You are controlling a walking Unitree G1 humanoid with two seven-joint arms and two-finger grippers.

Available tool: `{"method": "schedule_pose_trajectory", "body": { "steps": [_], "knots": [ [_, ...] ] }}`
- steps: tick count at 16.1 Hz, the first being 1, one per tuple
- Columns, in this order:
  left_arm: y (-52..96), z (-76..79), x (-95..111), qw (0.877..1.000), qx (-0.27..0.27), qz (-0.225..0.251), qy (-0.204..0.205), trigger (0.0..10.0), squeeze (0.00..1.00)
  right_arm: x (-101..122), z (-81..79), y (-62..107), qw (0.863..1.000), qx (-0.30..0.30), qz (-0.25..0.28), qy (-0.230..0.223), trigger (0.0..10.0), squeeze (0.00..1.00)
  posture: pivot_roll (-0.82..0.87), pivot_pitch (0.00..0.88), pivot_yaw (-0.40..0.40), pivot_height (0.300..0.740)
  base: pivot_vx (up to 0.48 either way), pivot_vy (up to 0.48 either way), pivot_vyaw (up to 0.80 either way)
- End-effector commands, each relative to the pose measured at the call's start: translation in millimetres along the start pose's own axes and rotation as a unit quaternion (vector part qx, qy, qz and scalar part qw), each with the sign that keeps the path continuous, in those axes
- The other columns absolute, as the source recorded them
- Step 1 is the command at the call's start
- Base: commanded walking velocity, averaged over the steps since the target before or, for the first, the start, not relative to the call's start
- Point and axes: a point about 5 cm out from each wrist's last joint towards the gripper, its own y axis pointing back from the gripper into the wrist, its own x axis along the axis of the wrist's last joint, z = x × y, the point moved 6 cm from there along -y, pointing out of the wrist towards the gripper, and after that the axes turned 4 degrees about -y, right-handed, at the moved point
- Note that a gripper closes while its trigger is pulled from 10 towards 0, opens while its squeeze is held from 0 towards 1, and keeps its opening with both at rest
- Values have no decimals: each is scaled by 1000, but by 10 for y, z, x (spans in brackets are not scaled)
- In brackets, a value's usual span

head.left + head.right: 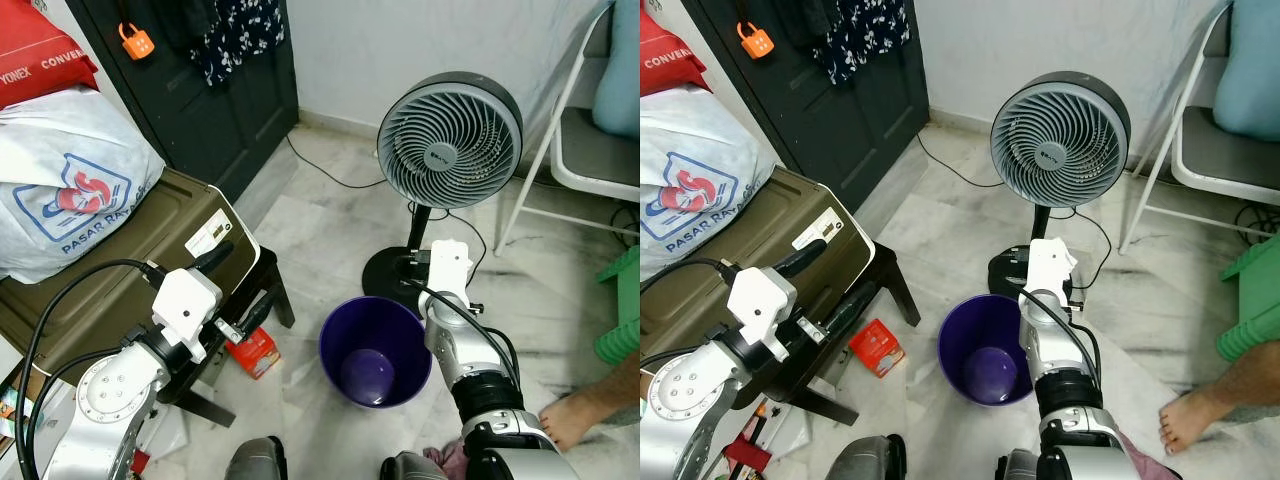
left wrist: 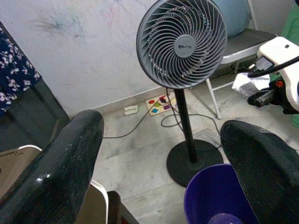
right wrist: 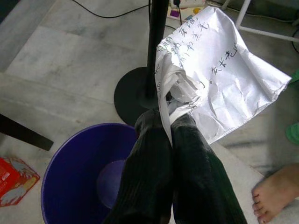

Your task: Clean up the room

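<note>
Right gripper point(image 3: 168, 123) clenching crumpled white sheet of paper point(image 3: 219, 70); round purple plastic bin point(image 3: 79, 177) waiting just below. Left gripper point(image 2: 163, 158) hanging released. Next, likely: centring over bin, letting go.

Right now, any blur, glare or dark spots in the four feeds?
Head views: sharp and evenly lit, no glare on the fan or purple bin. Left wrist view: fan crisp, the left gripper fingers close and soft. Right wrist view: the right gripper fingertips and the crumpled paper sharp, paper bright but its writing readable.
</note>
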Motion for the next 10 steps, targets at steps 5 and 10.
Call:
{"method": "schedule_pose_trajectory", "body": {
  "steps": [5, 10],
  "knots": [
    [195, 323, 428, 996, -84, 2, -20, 10000, 0, -461, 23, -41, 995, 29, -86, -34, 10000, 0, 288, 337, 243, 740, 0, 0, 0],
    [146, 309, 497, 996, -82, 6, -23, 10000, 0, -422, -78, -56, 996, 47, -73, -12, 10000, 0, 289, 344, 256, 740, 0, 0, 0]
  ]
}}
